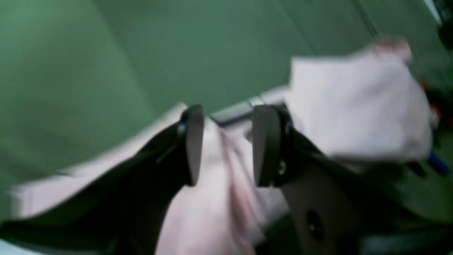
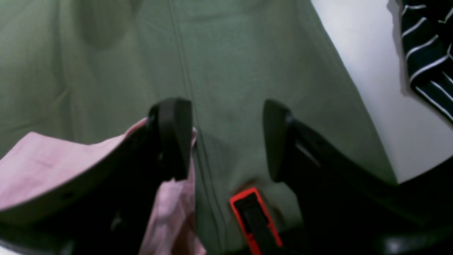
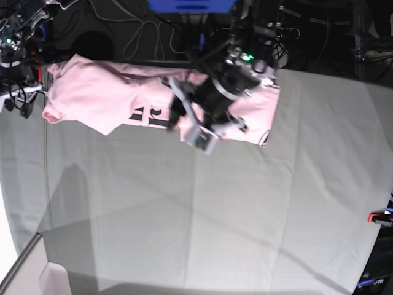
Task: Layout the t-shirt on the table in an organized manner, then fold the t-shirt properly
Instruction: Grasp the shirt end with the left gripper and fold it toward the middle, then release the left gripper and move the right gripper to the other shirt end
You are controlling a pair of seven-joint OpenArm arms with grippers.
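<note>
Your left pincer has its two black fingers a little apart, and pink cloth lies well below them, seen through the gap; the picture is blurry, but the fingers do not grip that cloth. In the base view this arm hangs over the middle of the t-shirt, hiding part of it. Your right pincer stands partly open with only green cloth showing between its fingers. It holds nothing, though a pink edge of the shirt lies just beside one finger. A small red clamp sits just below it, at the counter's edge. The t-shirt lies bunched and creased along the far edge of the counter, with black letters peeking out near its middle and one part folded over itself. So you look to be on the first step, laying the shirt out flat, and no neat fold has begun. Next you will likely need to catch two corners, one in each pincer, and pull the shirt toward the middle of the counter. Go slow so the cloth does not twist.
</note>
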